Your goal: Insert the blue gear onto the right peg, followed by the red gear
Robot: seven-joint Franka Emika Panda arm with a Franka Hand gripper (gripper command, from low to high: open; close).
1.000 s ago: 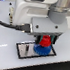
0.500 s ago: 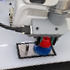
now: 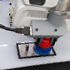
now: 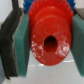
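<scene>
Red gear [image 4: 49, 40]: plastic look, glossy, pale highlights on hub and teeth. Blue gear [image 3: 40, 50]: plastic look, smooth, slight sheen. Gripper [image 3: 42, 40]: matt light grey housing; finger pads [image 4: 24, 40] teal, dull, rubbery look. Plate [image 3: 25, 49]: grey, faintly reflective, black matt rim. Table [image 3: 3, 58]: white, smooth, glossy. Arm shell [image 3: 31, 12]: white, smooth plastic look, soft shine.
</scene>
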